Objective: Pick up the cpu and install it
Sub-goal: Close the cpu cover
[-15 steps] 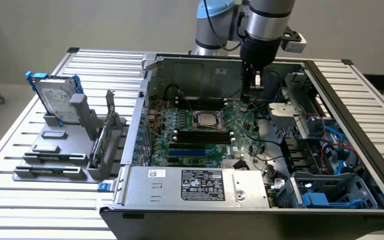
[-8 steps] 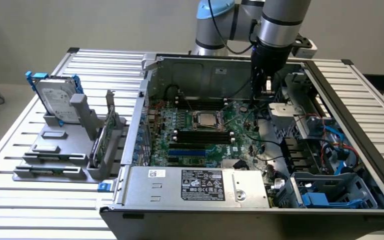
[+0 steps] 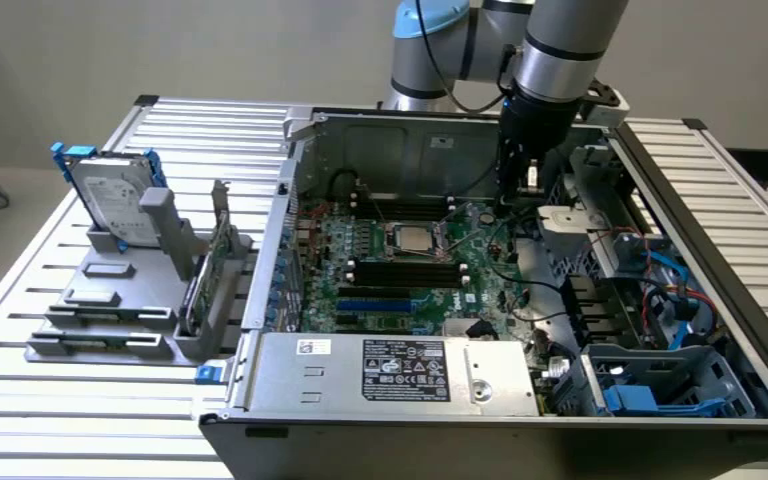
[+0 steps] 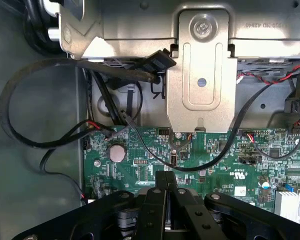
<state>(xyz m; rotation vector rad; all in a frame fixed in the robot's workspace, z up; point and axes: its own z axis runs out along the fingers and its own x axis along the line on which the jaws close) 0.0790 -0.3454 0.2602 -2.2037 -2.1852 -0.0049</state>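
Slatted metal surface (image 3: 77, 430) carries an open computer case (image 3: 357, 445), and the end effector (image 3: 523, 192) hangs inside it near the far wall, above the green motherboard (image 3: 398, 295). Its fingers (image 4: 156, 200) are pressed together with nothing between them. The cpu (image 3: 411, 238) lies well apart from the end effector, toward the exterior view's left and nearer the middle of the case. It rests flat in its socket (image 3: 386, 240) and, as far as I can judge, sits square in the frame. With the chip out of the grip, the work in hand looks like empty travel in a crowded case, so the care belongs to clearance. Black cables (image 4: 20, 95) loop just beyond the fingertips and a folded metal bracket (image 4: 200, 75) overhangs the board, so a slow, straight vertical path seems safer than any sideways sweep.
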